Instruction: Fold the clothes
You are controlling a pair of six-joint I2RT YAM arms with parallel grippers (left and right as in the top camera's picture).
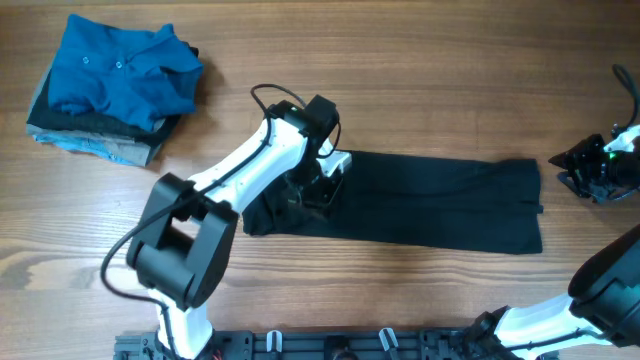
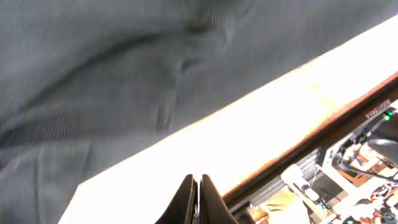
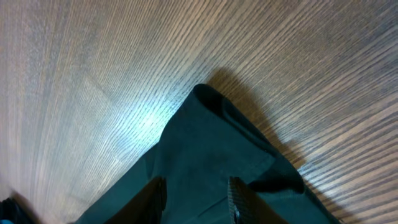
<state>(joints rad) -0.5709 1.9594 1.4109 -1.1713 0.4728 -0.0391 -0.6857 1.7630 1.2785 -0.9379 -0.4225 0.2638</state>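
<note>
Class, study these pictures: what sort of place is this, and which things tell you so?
Probably a robotics lab bench for laundry-folding trials: robot arms mounted at a wooden table, a black shirt laid flat, and a stack of folded garments set aside.

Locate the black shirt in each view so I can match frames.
Overhead: the black shirt lies as a long folded strip across the centre.
Left wrist: the black shirt fills the upper left, ending at a diagonal edge.
Right wrist: one corner of the black shirt sits at bottom centre.
Shared landmark: the wooden table bordering the shirt's edge.
</note>
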